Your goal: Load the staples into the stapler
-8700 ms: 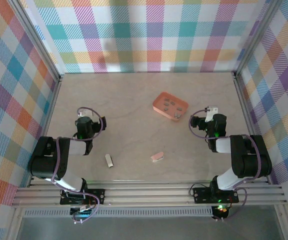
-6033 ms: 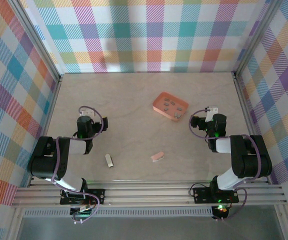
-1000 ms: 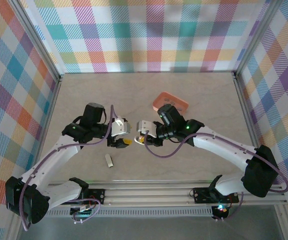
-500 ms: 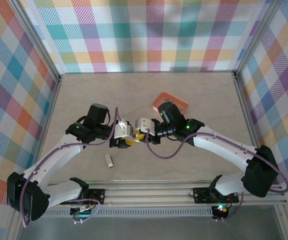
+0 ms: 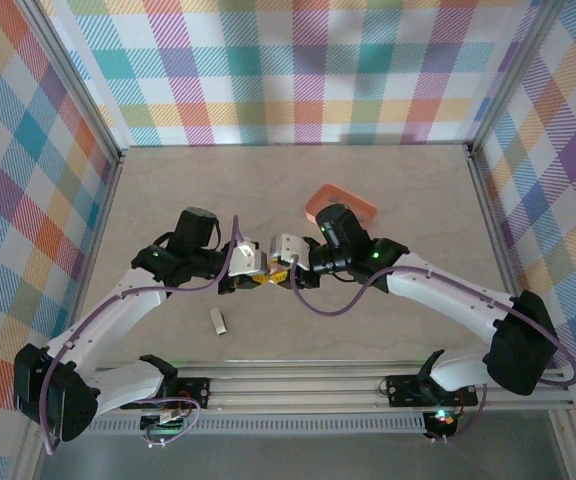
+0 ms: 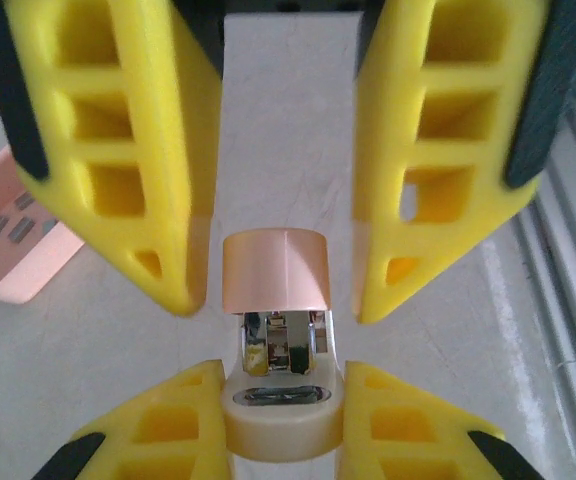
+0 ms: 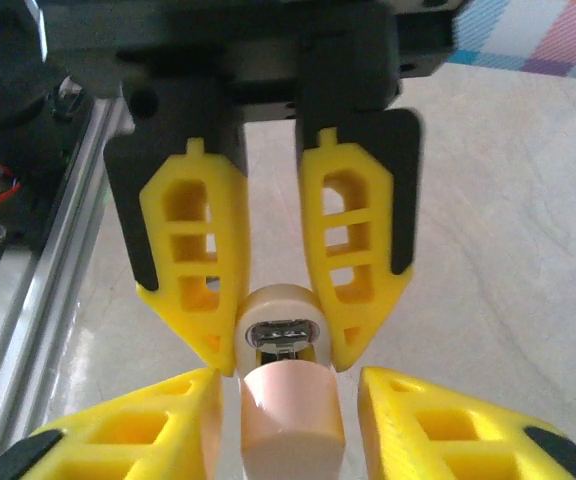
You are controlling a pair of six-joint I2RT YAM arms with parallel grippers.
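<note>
Plaid walls enclose pale table beneath the stapler.

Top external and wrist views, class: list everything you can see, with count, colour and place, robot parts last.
stapler: one, pink with a pale base, mid-table between the two grippers.
tray: one, salmon-orange, right of centre, partly behind the right arm.
staples: at least three, grey, in the tray.
small oblong piece: one, grey-white, on the table, near left.
table: one, pale wood-look.
left gripper: one, yellow fingers, shut on the stapler's pale end.
right gripper: one, yellow fingers, open around the pink end.
</note>
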